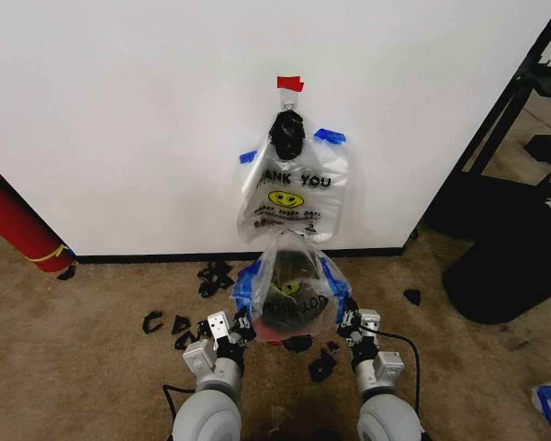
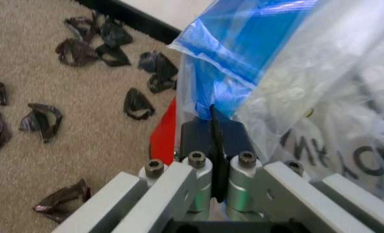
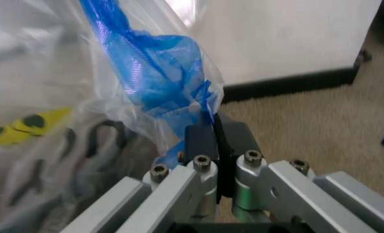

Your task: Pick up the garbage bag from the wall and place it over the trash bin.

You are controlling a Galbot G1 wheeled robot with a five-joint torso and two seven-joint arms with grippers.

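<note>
Left pincer (image 1: 240, 328), right pincer (image 1: 347, 323): both clenched on blue-taped edges of garbage bag (image 1: 294, 285), stretched over trash bin (image 1: 274, 329); wall (image 1: 119, 110) behind.

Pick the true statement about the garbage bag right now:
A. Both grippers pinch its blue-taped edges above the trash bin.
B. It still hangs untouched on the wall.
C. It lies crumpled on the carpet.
A: the left gripper and right gripper each clamp a blue-taped side of the garbage bag, spread over the trash bin.
</note>
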